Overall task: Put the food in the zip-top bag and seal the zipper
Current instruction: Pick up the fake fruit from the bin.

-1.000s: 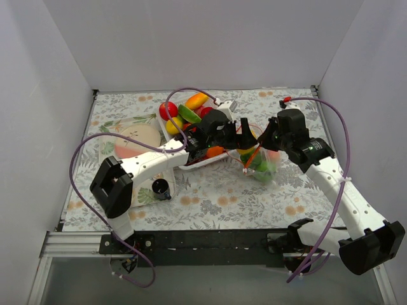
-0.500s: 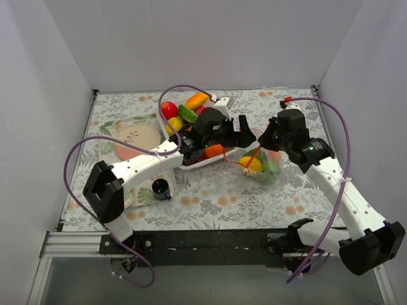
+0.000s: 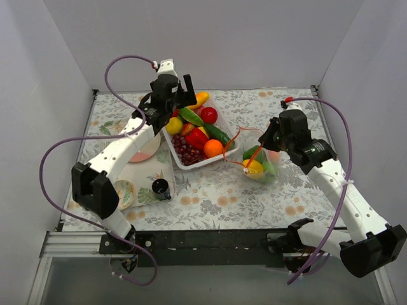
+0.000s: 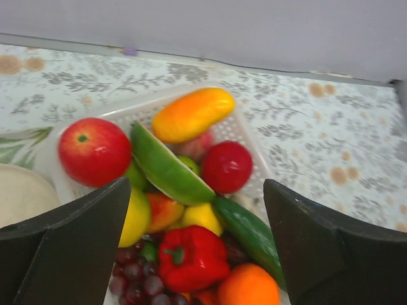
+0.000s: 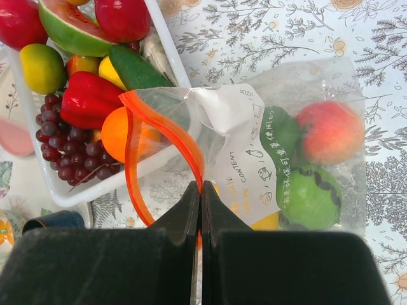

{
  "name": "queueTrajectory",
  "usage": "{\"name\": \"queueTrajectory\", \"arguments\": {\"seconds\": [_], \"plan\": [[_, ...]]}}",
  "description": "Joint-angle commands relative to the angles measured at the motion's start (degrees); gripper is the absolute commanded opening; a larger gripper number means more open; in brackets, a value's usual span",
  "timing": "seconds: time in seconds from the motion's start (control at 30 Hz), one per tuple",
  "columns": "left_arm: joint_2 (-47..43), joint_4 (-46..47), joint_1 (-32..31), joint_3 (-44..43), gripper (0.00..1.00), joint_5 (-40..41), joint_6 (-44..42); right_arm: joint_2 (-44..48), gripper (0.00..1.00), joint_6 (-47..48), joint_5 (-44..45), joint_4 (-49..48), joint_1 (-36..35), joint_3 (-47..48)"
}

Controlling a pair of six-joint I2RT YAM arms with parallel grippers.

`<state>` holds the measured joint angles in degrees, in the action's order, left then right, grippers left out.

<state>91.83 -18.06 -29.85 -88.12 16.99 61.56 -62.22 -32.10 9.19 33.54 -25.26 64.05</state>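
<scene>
Floral table (image 3: 210, 190) — the wrist view shows right claw (image 5: 200, 188) pinching zipper (image 5: 129, 152); left claw (image 4: 197, 190) spread.

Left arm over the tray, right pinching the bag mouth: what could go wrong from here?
1. The right jaws pinch only the zipper; the part-filled bag may sag or slip as food drops in.
2. The tray is packed; the open left jaws could nudge neighbours of the watermelon slice out.

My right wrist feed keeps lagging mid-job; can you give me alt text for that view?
The right gripper is shut on the orange-red zipper of the zip-top bag, its mouth open beside the white tray. A peach and green toys lie inside; grapes and a red pepper sit in the tray.
</scene>
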Motion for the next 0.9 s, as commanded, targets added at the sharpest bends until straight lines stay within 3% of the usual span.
{"name": "queueTrajectory", "arguments": {"seconds": [0.0, 0.33, 0.87], "plan": [[6.5, -5.05, 3.38, -5.57, 0.87, 6.3, -5.31, 1.92, 0.01, 1.16, -0.05, -0.67, -0.15, 1.43], [19.86, -8.21, 7.61, -14.1, 0.98, 10.07, -5.93, 3.06, 0.01, 1.07, -0.31, -0.32, -0.23, 0.55], [24.01, -7.6, 8.75, -13.14, 0.98, 10.96, -6.36, 3.15, 0.01, 0.9, -1.37, -0.84, -0.23, -0.51]]}}
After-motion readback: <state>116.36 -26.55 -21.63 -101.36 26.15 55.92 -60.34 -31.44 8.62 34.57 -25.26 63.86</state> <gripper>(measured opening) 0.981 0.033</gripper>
